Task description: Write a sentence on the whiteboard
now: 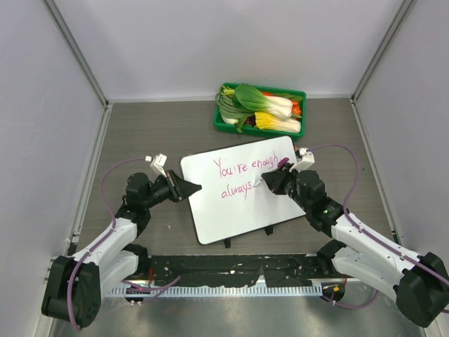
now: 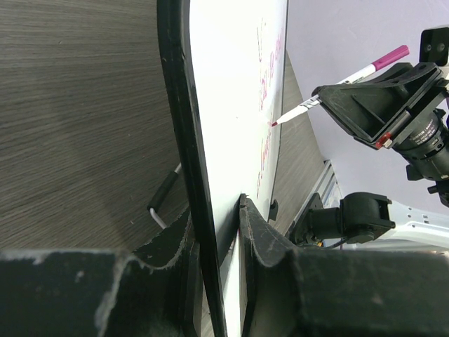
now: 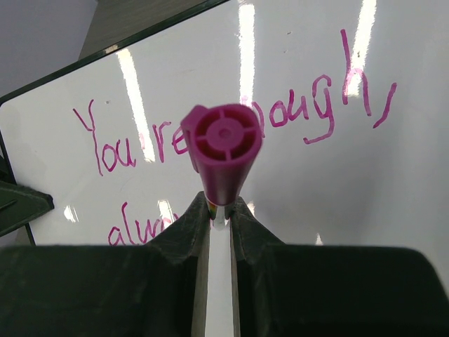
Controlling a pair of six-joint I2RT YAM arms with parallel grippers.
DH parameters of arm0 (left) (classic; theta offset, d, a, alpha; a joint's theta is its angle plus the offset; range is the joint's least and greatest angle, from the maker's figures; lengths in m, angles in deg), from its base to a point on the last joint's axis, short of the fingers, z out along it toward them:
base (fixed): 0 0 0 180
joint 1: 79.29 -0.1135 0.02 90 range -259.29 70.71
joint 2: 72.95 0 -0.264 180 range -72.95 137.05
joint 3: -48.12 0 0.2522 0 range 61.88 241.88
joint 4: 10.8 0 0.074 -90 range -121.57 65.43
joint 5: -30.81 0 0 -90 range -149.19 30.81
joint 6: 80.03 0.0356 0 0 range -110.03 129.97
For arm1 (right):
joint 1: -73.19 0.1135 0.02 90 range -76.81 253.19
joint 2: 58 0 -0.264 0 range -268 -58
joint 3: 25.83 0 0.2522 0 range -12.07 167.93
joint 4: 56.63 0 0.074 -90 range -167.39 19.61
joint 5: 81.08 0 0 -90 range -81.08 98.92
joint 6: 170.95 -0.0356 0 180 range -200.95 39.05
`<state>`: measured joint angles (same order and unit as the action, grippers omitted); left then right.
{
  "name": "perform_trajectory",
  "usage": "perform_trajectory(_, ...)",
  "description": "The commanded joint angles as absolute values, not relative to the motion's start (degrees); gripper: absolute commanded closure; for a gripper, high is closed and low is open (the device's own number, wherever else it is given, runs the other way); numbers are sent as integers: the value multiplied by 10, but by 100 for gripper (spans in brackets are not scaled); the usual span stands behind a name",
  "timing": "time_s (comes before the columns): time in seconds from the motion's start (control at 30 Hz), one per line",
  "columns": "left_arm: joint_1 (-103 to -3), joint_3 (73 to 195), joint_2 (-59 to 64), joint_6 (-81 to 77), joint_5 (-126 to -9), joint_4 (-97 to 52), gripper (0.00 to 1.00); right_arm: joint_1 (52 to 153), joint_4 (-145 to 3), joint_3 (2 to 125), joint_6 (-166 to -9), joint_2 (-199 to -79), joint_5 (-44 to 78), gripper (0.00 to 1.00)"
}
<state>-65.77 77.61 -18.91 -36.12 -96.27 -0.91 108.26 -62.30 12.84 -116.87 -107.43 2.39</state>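
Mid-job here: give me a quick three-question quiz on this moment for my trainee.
1. True or false: the left gripper is clamped on the edge of the whiteboard.
2. The marker in the right gripper is: A pink, B blue, C black.
3. Fill in: the lower line of the sentence reads ____.
Key: 1 true; 2 A; 3 always.
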Motion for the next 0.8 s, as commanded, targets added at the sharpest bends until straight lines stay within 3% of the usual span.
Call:
perform_trajectory(0.0, -659, 767, -180, -255, -885, -65, 100, 1081, -591, 125, -1158, -1083, 13, 99)
perform_trajectory(0.77, -658, 767, -187, -254, -881, -72, 100, 1070, -663, 175, -1167, -993, 18, 99)
